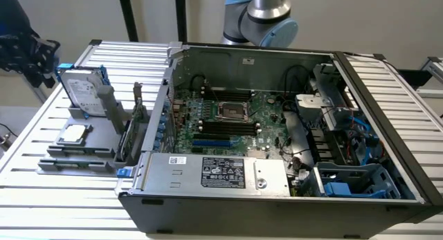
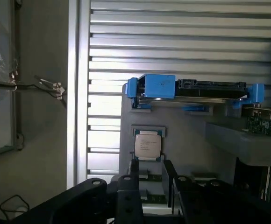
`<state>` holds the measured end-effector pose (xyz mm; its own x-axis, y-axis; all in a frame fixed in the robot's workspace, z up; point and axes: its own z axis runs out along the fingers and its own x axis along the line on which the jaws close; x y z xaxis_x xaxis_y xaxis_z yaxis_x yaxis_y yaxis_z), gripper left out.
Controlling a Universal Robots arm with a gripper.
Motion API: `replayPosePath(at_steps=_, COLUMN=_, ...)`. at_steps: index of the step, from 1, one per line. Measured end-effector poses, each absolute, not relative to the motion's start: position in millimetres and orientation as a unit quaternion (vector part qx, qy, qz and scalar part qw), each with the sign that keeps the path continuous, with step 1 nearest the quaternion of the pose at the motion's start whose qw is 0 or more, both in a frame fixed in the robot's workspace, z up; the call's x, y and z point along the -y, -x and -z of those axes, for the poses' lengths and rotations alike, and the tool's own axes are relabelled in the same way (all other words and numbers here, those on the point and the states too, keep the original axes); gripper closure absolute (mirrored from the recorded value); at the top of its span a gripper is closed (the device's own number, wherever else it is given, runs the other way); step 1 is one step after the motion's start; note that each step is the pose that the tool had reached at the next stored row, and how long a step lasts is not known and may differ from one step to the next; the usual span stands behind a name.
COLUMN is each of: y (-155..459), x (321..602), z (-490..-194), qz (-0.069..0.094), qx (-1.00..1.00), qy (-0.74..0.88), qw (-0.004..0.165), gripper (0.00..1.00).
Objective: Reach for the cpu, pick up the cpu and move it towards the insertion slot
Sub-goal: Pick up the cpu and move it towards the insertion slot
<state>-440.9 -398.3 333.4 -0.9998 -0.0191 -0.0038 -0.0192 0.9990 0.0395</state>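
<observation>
Alignment is your job at this point: the step in hand looks like the reach, and nothing is held. The gripper is released, its two dark fingers standing apart with bare holder showing between them. The cpu lies flat, metal top up, in a square pocket on the grey holder, just beyond the fingertips and roughly in line with the gap.

To do this well, centre that gap on the chip before you go lower, and keep the fingers square to its edges so the pads meet two opposite sides together. The chip is thin and sits in a rimmed pocket, so you will likely need to get low enough to catch its edges without digging into the rim. Mind the hard drive with its blue rails, which stands near the pocket on the same holder; give it room.

Use the wrist view to judge how the fingers line up with the chip and how the pocket frames it. Use the exterior view for the wider layout: the holder sits on the slatted table at the exterior view's left of the open case. The slot lies on the green board inside that case. It is well apart from the cpu, with the case wall between them.
</observation>
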Motion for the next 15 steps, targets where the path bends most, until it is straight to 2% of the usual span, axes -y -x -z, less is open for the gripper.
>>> replayPosePath(at_steps=3, y=441, x=398, z=-333, qz=-0.020, qx=-1.000, qy=0.010, qw=0.002, gripper=0.58)
replayPosePath(at_steps=6, y=441, x=398, z=-333, qz=-0.020, qx=-1.000, qy=0.010, qw=0.002, gripper=0.41)
replayPosePath(at_steps=8, y=441, x=398, z=-332, qz=-0.020, qx=-1.000, qy=0.010, qw=0.002, gripper=0.41)
replayPosePath(at_steps=9, y=440, x=398, z=-331, qz=-0.020, qx=-1.000, qy=0.010, qw=0.002, gripper=0.35)
replayPosePath(at_steps=15, y=435, x=402, z=-321, qz=-0.020, qx=-1.000, qy=0.010, qw=0.002, gripper=0.35)
